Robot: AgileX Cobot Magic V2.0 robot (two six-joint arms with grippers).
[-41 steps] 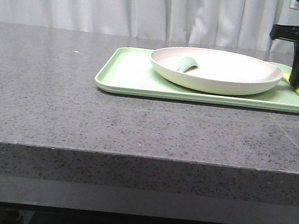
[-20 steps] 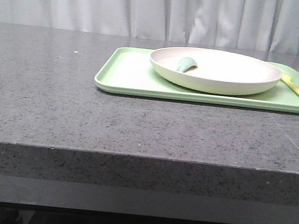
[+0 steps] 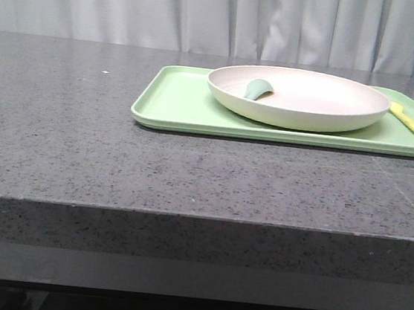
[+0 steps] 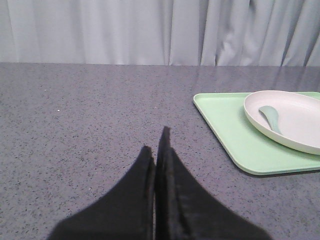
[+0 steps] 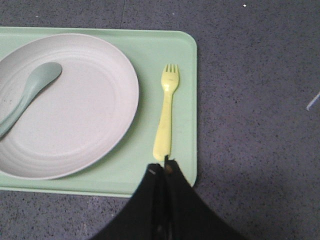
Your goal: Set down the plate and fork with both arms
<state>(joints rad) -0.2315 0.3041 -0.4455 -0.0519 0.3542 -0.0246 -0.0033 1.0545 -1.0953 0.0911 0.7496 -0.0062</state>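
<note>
The plate (image 5: 65, 105) runs off the frame edge in the right wrist view, as does the teal spoon (image 5: 27, 95) lying in it. The right fingers (image 5: 162, 185) cover the tray (image 5: 182, 100) rim just beyond the fork (image 5: 166, 120) handle's end. In the front view the tray's right end is cropped, and neither arm shows.
</note>
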